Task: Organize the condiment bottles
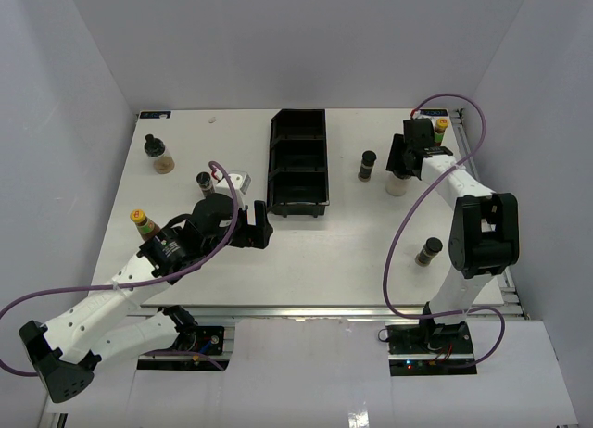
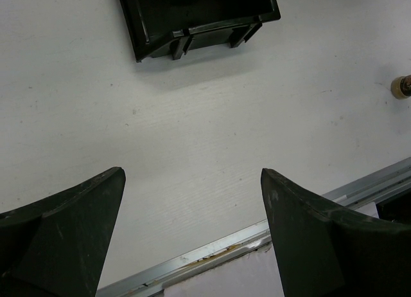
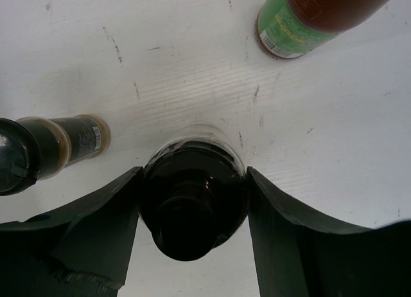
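Black cap up, the jar (image 3: 192, 213) stands at the far right of the counter (image 3: 160, 53), directly below the right pincer (image 3: 194, 175), which pinches its two sides. The left pincer (image 2: 192, 175) is spread and empty, well apart from it, near the tray (image 2: 205, 36); so the right arm is nearer.

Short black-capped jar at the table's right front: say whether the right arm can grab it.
Probably not yet: the right gripper grips a second black-capped jar farther back and must release first; nothing crowds the front jar.
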Available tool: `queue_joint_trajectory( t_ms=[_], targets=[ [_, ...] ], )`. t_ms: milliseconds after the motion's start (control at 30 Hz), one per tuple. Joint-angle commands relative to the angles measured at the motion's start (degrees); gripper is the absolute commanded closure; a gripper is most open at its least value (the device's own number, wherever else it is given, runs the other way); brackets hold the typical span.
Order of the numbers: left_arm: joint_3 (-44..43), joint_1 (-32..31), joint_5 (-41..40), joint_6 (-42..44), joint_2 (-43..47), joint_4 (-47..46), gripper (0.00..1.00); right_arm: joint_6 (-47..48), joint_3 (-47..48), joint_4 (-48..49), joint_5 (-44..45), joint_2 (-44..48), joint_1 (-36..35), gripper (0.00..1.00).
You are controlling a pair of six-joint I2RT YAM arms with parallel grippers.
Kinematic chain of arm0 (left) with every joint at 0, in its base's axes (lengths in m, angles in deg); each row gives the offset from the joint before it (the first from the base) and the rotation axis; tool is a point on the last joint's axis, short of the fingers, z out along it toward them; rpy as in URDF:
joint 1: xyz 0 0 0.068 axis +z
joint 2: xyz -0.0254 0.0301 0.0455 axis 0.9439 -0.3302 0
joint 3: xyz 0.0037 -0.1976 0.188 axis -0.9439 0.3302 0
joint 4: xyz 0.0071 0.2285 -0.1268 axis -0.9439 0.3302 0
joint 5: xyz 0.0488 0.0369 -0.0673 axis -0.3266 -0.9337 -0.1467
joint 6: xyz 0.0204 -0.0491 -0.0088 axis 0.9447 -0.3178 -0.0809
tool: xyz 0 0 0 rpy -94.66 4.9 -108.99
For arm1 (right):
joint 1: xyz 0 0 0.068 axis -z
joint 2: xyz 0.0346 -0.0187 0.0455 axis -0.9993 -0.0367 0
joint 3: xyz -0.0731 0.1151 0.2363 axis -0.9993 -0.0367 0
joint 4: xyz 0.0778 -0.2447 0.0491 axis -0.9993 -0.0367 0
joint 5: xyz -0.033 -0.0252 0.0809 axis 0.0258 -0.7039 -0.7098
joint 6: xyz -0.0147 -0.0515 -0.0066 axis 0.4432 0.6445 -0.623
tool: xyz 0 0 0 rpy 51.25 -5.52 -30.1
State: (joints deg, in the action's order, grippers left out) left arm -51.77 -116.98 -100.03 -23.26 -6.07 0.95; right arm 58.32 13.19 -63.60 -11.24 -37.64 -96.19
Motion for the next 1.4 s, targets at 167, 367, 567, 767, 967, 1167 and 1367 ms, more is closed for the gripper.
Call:
queue_joint_trajectory(
  t_ms=[167, 367, 567, 767, 967, 1167, 1367],
  targets=[
    [-0.64, -0.06, -1.52, -0.52, 0.85, -1.03, 0.02, 4.3, 9.95, -6.43, 4.43, 7.61, -0.48, 0.92],
    [-1.93, -0.06, -3.89, -1.23, 1.24, -0.38, 0.02, 6.17, 19.44, -8.51, 5.0, 10.59, -3.81, 0.92],
    [-4.32, -0.06, -5.39, -1.2, 0.17, 1.09, 0.02, 7.11, 24.98, -0.87, -1.65, 8.7, -7.17, 0.92],
    [-6.59, 0.03, -6.42, -2.14, -2.5, 4.29, 0.02, 9.45, 30.95, 10.67, -6.73, 0.07, -10.43, 0.92],
    [-6.96, 0.12, -7.39, -2.69, -2.76, 5.01, 0.02, 11.13, 40.71, 17.86, -11.52, -10.45, -13.75, 0.92],
    [-7.66, 0.21, -8.63, -2.57, -3.42, 5.47, 0.02, 11.54, 49.28, 23.04, -10.54, -21.46, -16.46, 0.92],
    [-7.99, 0.29, -9.5, -1.79, -4.64, 3.98, 0.02, 11.17, 52.05, 31.78, -10.64, -28.81, -17.09, 0.92]
  ],
)
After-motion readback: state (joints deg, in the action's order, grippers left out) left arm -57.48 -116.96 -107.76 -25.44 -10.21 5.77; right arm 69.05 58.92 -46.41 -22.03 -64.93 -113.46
